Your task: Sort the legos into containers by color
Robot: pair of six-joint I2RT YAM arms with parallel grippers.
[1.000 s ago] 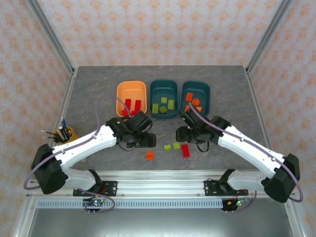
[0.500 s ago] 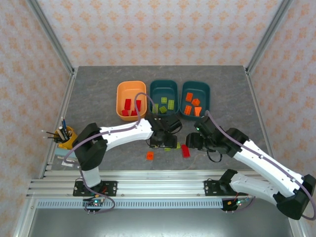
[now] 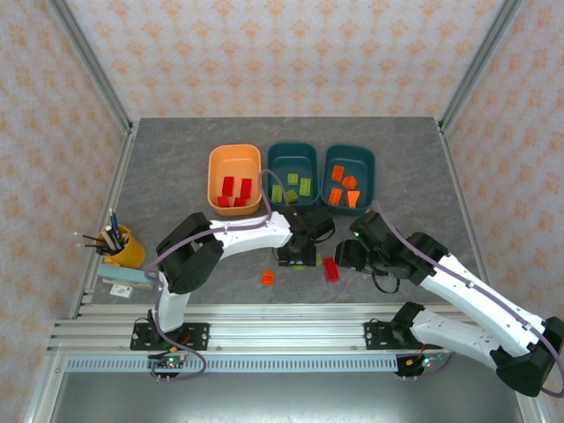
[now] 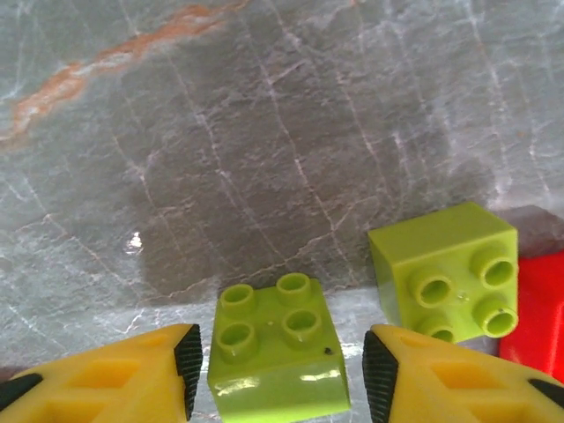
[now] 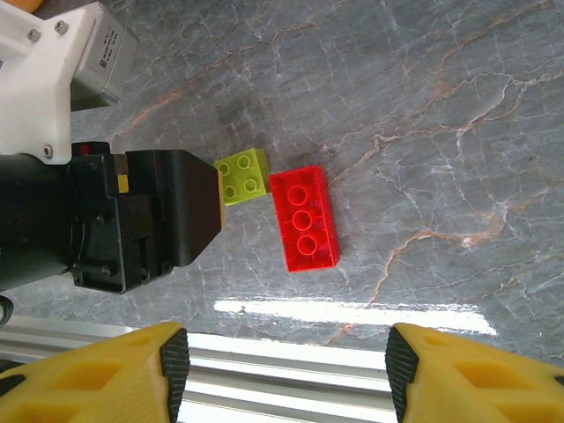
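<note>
Yellow-green lego [image 4: 278, 348] sits untouched between parted fingers [image 4: 123, 374] of the left hand [image 4: 278, 374]; right hand [image 5: 284, 357] gapes empty.

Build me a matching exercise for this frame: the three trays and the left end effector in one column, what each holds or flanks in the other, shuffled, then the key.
Column one
1. light orange tray
2. middle teal tray
3. right teal tray
4. left end effector

Column two
A. holds orange bricks
B. holds red bricks
C. open, fingers either side of a single yellow-green brick on the table
D. holds several yellow-green bricks

Pairs: 1-B, 2-D, 3-A, 4-C
</note>
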